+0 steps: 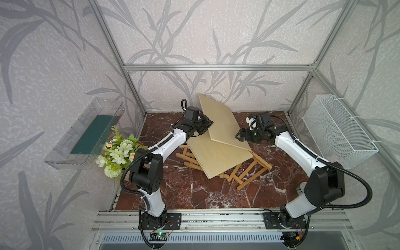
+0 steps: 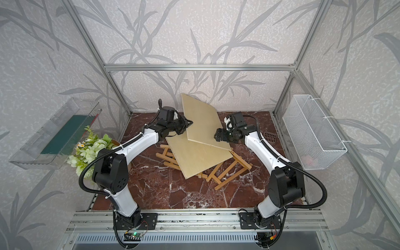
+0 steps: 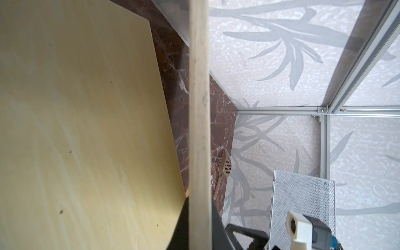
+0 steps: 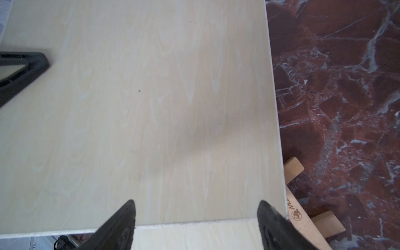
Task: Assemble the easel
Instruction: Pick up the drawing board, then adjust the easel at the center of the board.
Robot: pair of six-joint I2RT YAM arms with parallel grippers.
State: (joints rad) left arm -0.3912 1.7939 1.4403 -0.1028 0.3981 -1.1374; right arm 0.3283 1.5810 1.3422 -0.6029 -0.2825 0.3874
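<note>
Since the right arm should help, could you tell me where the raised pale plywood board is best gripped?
Grip the raised pale plywood board on its thin edge nearest the right gripper, coming from the robot's right, one jaw above, one below: a tilted flat sheet, pinched opposite by the left gripper.

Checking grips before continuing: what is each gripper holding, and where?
Left gripper clamps the upper board by its side edge; right gripper is open, holding nothing.
</note>
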